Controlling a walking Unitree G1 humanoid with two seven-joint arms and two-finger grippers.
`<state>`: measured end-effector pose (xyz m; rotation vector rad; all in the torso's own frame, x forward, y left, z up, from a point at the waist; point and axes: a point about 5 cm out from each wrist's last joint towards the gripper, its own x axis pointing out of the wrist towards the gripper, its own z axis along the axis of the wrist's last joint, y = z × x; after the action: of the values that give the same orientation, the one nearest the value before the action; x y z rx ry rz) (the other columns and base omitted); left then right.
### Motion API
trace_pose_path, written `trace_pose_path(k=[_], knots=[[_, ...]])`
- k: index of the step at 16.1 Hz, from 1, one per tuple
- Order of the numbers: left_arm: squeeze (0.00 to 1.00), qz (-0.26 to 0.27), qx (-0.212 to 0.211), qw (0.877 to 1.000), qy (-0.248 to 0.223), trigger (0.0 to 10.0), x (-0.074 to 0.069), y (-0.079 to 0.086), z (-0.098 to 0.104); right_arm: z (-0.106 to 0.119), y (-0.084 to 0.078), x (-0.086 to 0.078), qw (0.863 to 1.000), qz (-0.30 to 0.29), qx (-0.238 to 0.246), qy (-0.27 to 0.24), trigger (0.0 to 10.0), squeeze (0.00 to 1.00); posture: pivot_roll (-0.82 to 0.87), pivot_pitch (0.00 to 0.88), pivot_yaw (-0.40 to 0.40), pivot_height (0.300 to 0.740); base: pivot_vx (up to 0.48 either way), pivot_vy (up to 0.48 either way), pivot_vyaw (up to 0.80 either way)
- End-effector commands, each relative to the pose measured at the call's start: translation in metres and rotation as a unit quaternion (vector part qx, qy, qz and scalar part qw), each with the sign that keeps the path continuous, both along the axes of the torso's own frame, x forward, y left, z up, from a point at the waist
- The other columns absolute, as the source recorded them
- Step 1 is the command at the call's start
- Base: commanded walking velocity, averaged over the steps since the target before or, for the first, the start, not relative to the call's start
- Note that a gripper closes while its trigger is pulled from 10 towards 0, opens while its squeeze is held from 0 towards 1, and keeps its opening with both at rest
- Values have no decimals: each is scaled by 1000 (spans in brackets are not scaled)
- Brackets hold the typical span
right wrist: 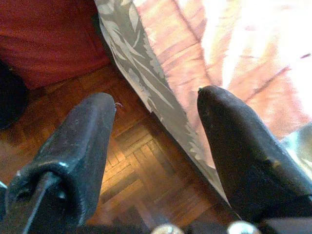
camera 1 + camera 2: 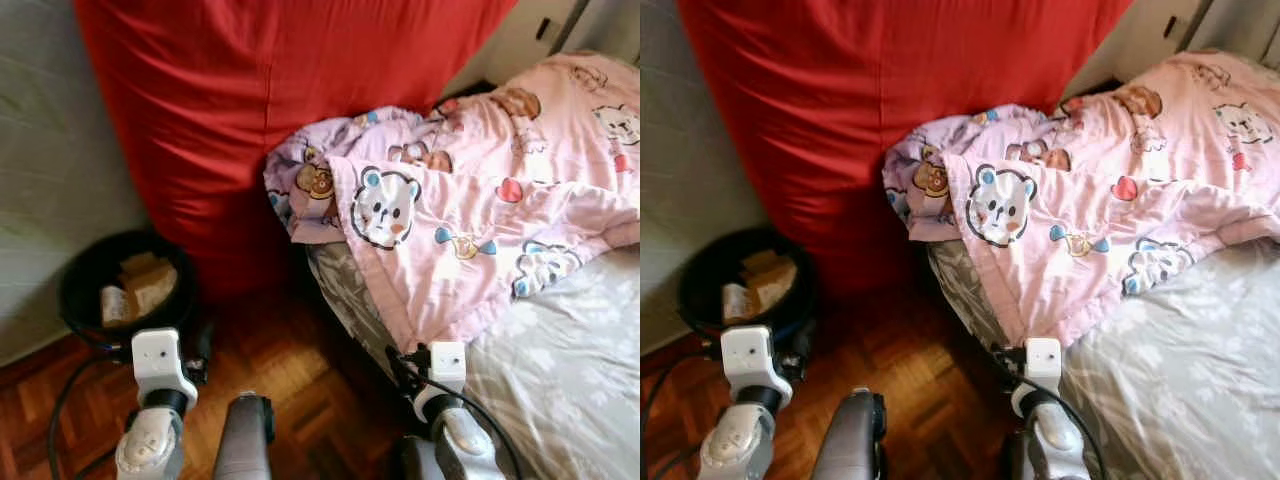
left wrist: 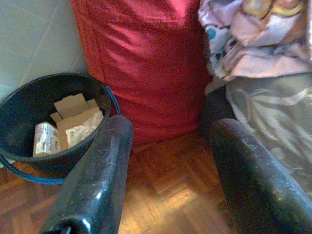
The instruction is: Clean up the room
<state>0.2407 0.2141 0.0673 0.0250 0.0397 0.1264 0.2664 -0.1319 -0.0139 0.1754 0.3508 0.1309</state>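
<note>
With both jaws spread and empty, our right gripper [image 1: 156,146] risked snagging the pink blanket [image 2: 470,220] hanging off the bed [image 2: 560,370].

A bedroom in a home; a bed [image 2: 560,370] with a grey leaf-print sheet stands on a parquet floor [image 2: 300,380]; a pink quilt [image 2: 480,220] printed with cartoon bears lies rumpled across it; a big red cloth hangs beside the bed against a pale wall [image 2: 50,150]; a black bin [image 2: 85,275] holding cardboard scraps sits near the cloth.
</note>
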Motion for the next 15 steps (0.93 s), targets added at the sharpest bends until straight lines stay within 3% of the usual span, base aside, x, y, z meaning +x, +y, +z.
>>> trace_pose_path(k=[1,5,11,12,15], knots=[[0,-4,-9,1000,4,10000,0,-3,-1,-8,-5,-6,999,-16,-3,27,10000,0,94,206,-35,606,255,0,0],[0,-4,-10,1000,4,10000,0,-4,-1,-9,-18,-4,996,-81,-12,46,10000,0,98,212,-36,606,263,0,0],[0,-3,-7,1000,5,10000,-4,-4,-1,-18,-33,-12,985,-152,20,81,10000,0,103,237,-31,606,0,0,0],[0,-3,-7,1000,6,10000,-5,-4,0,-19,-36,-14,980,-177,38,85,10000,1000,106,247,-28,606,0,0,0],[0,-2,-3,1000,10,10000,-11,0,0,-24,-34,-19,975,-184,75,99,10000,1000,115,267,-19,606,0,0,0]])
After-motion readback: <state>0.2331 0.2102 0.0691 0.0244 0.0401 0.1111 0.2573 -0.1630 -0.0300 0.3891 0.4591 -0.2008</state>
